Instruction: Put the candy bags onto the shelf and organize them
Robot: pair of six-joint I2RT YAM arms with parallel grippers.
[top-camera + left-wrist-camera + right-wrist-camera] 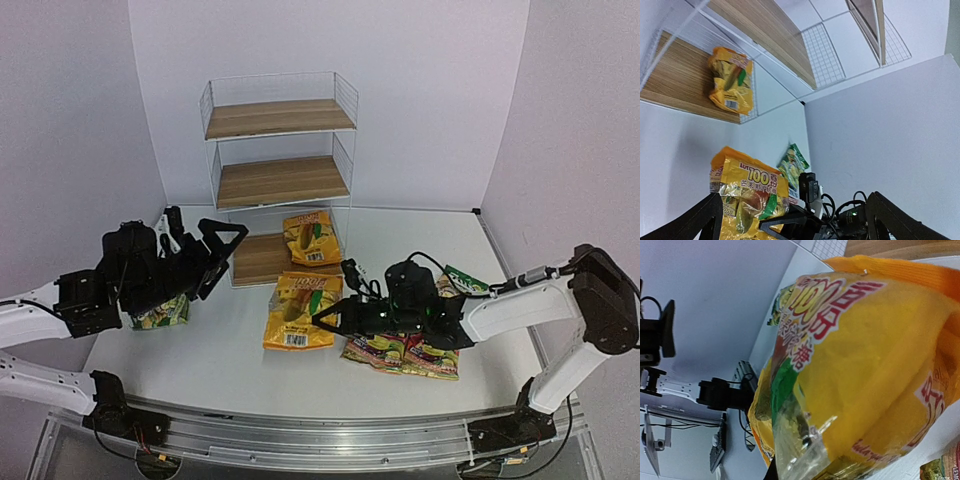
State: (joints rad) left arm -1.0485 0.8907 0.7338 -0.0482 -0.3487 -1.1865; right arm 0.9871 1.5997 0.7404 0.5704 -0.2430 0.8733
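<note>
Shelf [279, 150] at rear; one bag [310, 238] on lowest board [258, 260]; second bag [298, 305] before it.

Upright at the back, a white wire shelf [280, 118] with three brown wooden boards. Flat on the lowest board, at its right end, one yellow bag [310, 238]. Held in the air by the right gripper just before the shelf, a second yellow bag [300, 312]. To its right, two red bags [400, 353], seemingly overlapping. Behind those, one green bag [463, 281]; far left, partly hidden, another green bag [160, 316].
</note>
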